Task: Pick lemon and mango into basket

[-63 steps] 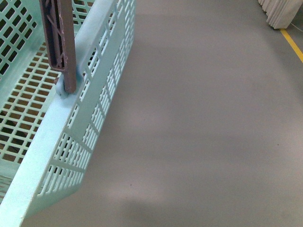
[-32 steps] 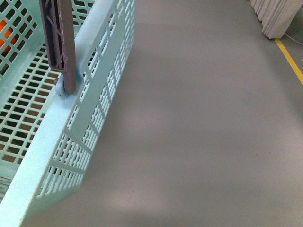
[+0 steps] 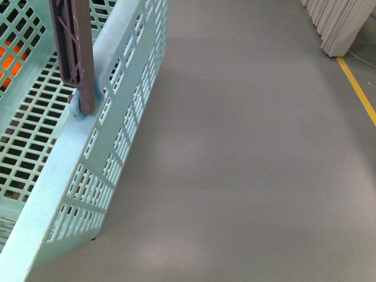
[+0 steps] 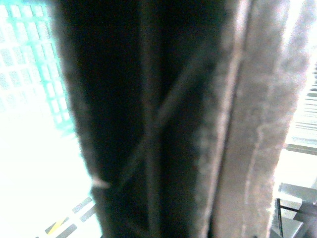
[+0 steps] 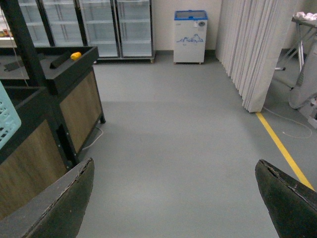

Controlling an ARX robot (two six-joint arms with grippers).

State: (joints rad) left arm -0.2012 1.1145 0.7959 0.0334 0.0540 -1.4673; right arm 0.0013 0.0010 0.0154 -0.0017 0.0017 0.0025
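The turquoise basket [image 3: 117, 100] hangs at the left of the front view, its slotted side wall close to the camera. Its brown handle [image 3: 73, 53] rises from the rim. That handle [image 4: 237, 124] fills the left wrist view, blurred and very near, and my left gripper is shut on it with no fingers showing. My right gripper [image 5: 173, 166] is open above bare floor, with nothing between its fingers [image 5: 285, 198]. A small yellow fruit [image 5: 75, 55] lies far off on a dark stand; I cannot tell whether it is the lemon or the mango.
A dark display stand with wooden panels [image 5: 74, 106] stands beside the basket's corner [image 5: 7, 124]. Glass-door fridges [image 5: 99, 25] and a small white freezer [image 5: 190, 35] line the far wall. White curtains [image 5: 252, 54] and a yellow floor line [image 3: 358, 94] run along the right. Something orange [image 3: 9, 59] shows through the basket's lattice.
In the front view the curtain and yellow line have slid left and down the picture. An orange patch has come into sight through the lattice. The basket keeps its place in the frame.
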